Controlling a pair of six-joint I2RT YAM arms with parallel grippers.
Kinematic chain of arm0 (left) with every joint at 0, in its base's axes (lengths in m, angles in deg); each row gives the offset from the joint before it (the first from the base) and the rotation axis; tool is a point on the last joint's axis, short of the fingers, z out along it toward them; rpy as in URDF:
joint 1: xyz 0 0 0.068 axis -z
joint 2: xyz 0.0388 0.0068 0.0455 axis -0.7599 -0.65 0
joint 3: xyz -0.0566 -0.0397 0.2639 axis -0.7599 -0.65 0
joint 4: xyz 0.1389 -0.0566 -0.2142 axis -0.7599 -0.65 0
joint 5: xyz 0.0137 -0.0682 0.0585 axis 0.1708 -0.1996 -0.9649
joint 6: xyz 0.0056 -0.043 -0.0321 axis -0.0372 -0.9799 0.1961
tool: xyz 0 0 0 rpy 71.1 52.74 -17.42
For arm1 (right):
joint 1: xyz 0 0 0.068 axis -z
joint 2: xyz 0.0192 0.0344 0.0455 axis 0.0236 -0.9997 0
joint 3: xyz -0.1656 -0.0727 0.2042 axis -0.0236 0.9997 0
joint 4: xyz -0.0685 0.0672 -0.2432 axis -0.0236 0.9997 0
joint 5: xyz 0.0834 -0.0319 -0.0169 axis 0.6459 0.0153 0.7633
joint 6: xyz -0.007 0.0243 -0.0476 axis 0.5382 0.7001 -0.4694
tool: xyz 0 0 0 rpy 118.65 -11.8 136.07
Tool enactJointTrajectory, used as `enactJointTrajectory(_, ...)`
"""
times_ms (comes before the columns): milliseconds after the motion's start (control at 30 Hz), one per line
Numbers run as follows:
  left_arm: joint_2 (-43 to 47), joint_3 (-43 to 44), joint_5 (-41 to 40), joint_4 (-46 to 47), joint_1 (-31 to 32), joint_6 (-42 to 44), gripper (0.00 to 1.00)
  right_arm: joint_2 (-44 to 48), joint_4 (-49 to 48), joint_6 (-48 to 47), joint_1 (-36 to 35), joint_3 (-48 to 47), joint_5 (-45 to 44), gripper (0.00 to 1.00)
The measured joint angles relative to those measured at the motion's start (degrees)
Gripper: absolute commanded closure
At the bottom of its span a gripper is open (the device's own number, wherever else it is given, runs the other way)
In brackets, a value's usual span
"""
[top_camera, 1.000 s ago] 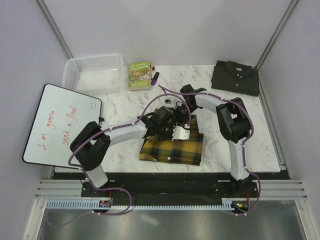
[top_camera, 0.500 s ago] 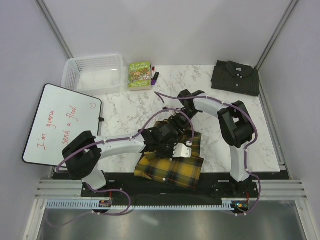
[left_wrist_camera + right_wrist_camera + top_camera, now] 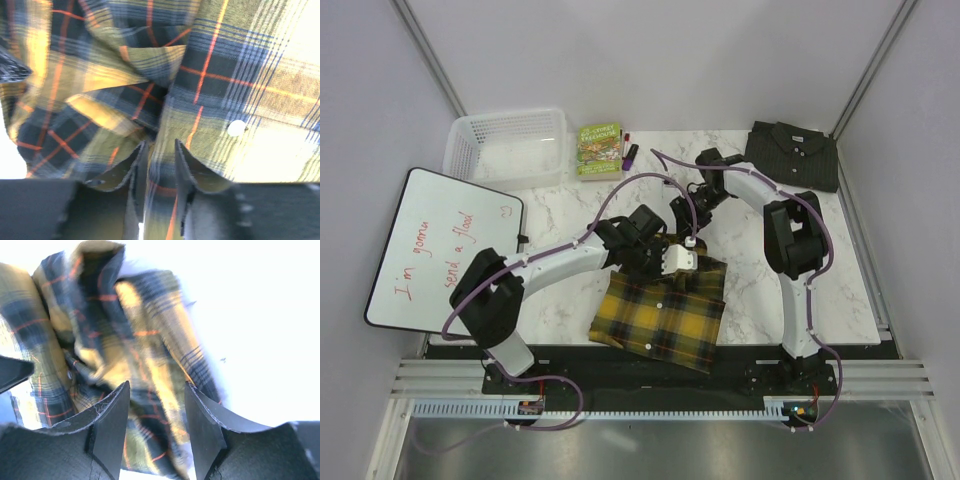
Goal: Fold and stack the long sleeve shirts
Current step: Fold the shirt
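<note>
My left fingers [image 3: 678, 264] are opening, empty, above the plaid shirt [image 3: 665, 318] lying mid-desk [image 3: 570, 215], my right fingers [image 3: 692, 208] spread empty beyond it, and such light, limp cloth, I judge, wants holding at both far corners.

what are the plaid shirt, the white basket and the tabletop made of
Plaid shirt: soft woven cloth, matte; it creases and bunches. White basket: probably plastic, semi-translucent with slotted walls. Tabletop: marble look, white with grey veins; real stone or laminate, cannot tell.

Lab cell: white panel walls [image 3: 670, 60] enclose marble table [image 3: 560, 205].
</note>
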Motion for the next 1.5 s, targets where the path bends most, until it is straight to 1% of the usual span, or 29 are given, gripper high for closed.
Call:
enactJointTrajectory(167, -0.61, 2.34, 2.60, -2.01, -1.29, 2.62, 0.55, -2.97, -0.09, 0.39, -0.24, -4.35, -0.96, 0.45)
enactJointTrajectory(200, -0.63, 2.56, 2.99, -2.29, -1.27, 2.99, 0.51, -3.02, -0.07, 0.39, -0.33, -4.61, -1.07, 0.45)
enactJointTrajectory(300, -0.66, 3.52, 4.68, -3.74, -1.29, 4.11, 0.47, -3.02, 0.17, 0.42, -0.46, -5.29, -0.98, 0.45)
enactJointTrajectory(400, -1.33, 4.61, 6.40, -4.94, -1.33, 5.07, 0.46, -2.97, 0.35, 0.72, -0.55, -5.31, -0.52, 0.44)
enactJointTrajectory(600, -5.62, 6.75, 9.79, -6.45, -1.33, 7.39, 0.45, -2.89, 1.09, 1.46, -0.55, -6.40, 0.83, 0.44)
enactJointTrajectory(833, -10.08, 8.41, 10.95, -7.56, -1.51, 8.52, 0.46, -2.89, 1.05, 1.86, -0.42, -9.18, 0.94, 0.45)
enactJointTrajectory(1000, -10.99, 8.66, 11.98, -7.91, -1.97, 8.66, 0.52, -3.43, 0.00, 3.19, 0.63, -10.10, 0.85, 0.51)
enactJointTrajectory(1133, -10.99, 8.90, 12.26, -8.20, -2.21, 8.81, 0.55, -4.85, -0.94, 4.02, 1.84, -9.18, 0.85, 0.53)
enactJointTrajectory(1200, -10.99, 8.98, 12.28, -8.28, -2.38, 8.83, 0.60, -4.90, -1.22, 4.22, 2.12, -6.86, 0.85, 0.53)
enactJointTrajectory(1233, -10.99, 9.01, 12.28, -8.28, -2.51, 8.85, 0.65, -4.90, -1.33, 4.31, 2.10, -5.70, 0.85, 0.55)
enactJointTrajectory(1300, -10.99, 9.01, 12.28, -8.44, -2.69, 8.96, 0.70, -5.01, -1.57, 4.33, 1.70, -3.43, 0.83, 0.56)
enactJointTrajectory(1367, -10.99, 9.11, 12.28, -8.70, -2.78, 9.20, 0.73, -5.57, -1.57, 4.33, 1.22, -2.29, 0.90, 0.61)
enactJointTrajectory(1400, -10.99, 9.33, 12.28, -8.98, -2.84, 9.42, 0.73, -5.92, -1.68, 4.37, 1.11, -2.05, 0.94, 0.63)
enactJointTrajectory(1433, -10.99, 9.51, 12.28, -9.16, -2.86, 9.49, 0.69, -6.23, -1.57, 4.52, 0.92, -2.01, 1.40, 0.68)
enactJointTrajectory(1500, -10.99, 10.05, 12.28, -9.79, -2.89, 9.75, 0.61, -6.36, -1.79, 4.55, 0.76, -1.99, 1.51, 0.72)
